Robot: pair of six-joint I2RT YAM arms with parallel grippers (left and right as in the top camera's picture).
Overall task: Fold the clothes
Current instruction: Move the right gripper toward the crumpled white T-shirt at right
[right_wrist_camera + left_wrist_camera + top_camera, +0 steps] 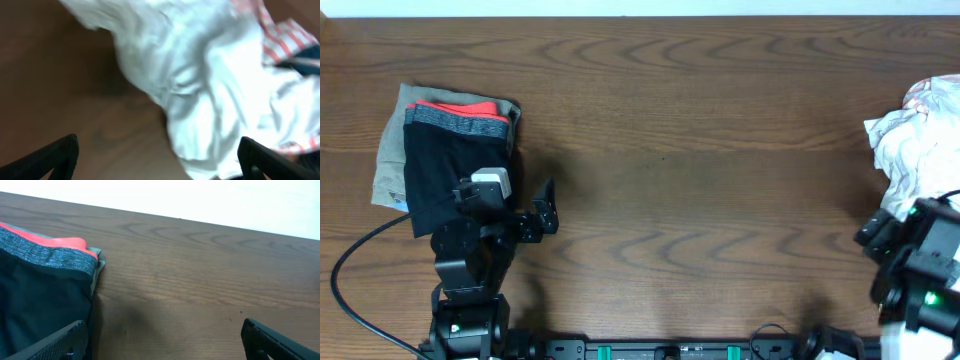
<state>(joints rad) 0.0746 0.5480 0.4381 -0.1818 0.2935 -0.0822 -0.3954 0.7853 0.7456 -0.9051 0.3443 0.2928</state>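
Observation:
A crumpled white shirt (910, 150) lies in a heap at the table's right edge, with an orange-striped white garment (923, 92) bunched behind it. In the right wrist view the white shirt (200, 85) fills the middle and right and the striped garment (280, 42) shows at the upper right. My right gripper (160, 160) is open just in front of the heap, its jaws still well above the shirt. It also shows in the overhead view (885, 235). My left gripper (542, 210) is open and empty over bare table beside a folded stack. No chest print shows.
A folded stack (450, 150) sits at the left: black shorts with a grey waistband on top, orange and tan pieces under them. It also shows in the left wrist view (40, 285). A black cable (360, 270) curves along the front left. The wooden table (700, 150) spans the middle.

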